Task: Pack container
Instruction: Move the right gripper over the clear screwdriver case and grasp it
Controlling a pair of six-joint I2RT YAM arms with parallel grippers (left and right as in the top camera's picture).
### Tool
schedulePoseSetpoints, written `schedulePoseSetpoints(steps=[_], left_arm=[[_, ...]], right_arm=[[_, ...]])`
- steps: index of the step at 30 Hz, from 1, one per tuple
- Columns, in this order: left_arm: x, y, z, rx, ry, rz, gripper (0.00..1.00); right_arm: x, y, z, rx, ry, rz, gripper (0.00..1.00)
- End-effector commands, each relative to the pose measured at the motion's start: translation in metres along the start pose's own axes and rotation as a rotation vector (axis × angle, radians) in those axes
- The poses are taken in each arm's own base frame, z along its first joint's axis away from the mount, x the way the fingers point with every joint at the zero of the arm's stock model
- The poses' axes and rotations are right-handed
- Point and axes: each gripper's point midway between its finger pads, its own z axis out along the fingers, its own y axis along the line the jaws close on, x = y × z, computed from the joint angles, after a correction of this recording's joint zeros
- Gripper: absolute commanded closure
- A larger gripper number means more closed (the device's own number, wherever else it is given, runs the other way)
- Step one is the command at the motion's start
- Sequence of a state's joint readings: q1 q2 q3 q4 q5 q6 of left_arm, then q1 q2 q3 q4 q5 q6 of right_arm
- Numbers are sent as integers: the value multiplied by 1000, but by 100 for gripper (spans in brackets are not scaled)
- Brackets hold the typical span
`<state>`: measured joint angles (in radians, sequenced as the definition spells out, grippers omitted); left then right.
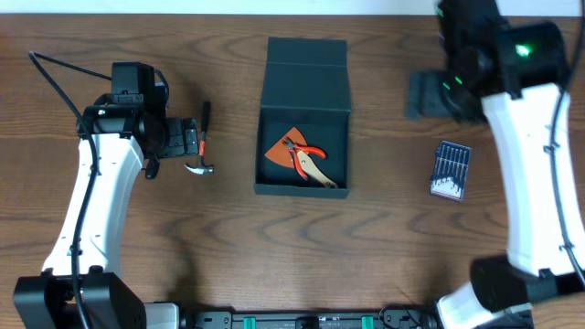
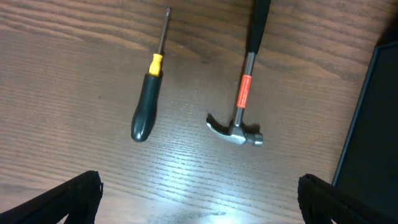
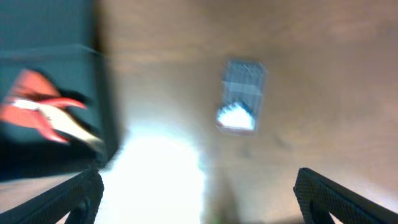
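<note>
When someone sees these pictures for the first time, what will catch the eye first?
The open dark container in the middle of the overhead view, with red-handled pliers lying inside. Left of it lie a hammer and a yellow-collared screwdriver; right of it, a small blue case of thin metal pieces.

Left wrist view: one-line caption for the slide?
Open left gripper above a black-handled screwdriver and a claw hammer lying apart on the wooden table, container edge at right.

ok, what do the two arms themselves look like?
The left arm and right arm have white link shells, black joints and bases, black cables running alongside. The right arm's black upper housing shows green lights. The pincer fingers are matte black.
</note>
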<state>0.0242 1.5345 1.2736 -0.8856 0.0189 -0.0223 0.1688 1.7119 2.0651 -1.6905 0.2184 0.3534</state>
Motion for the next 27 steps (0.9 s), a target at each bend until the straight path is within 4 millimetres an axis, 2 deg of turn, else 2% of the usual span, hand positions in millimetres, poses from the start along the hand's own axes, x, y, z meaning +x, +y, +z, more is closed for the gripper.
schedulePoseSetpoints(steps=[1,3,7,11,17,20,23,27], left_arm=[[-8,-1,-6,-2,-22,1,1],[-8,-1,-6,-2,-26,1,1],[-9,-1,-6,-1,-27,1,2],[-7,-1,-6,-2,-20,1,1],[-5,0,-5,-3,-13,2,2],[-5,-1,-5,-2,-12,1,2],[-4,0,-5,-3,-8,1,2],[-2,0,-5,-4,0,2,1]], right_arm=[[15,-33,18,74,36,88,1],[20,-36,31,34,58,60,1],[28,-28,60,-91,102,52,1],[40,-35,95,-72,155,96,1],[71,-35,142,-31,240,138,1],[81,-40,163,2,246,157,1],[83,-41,174,-3,238,155,1],[77,-49,179,-5,212,163,1]])
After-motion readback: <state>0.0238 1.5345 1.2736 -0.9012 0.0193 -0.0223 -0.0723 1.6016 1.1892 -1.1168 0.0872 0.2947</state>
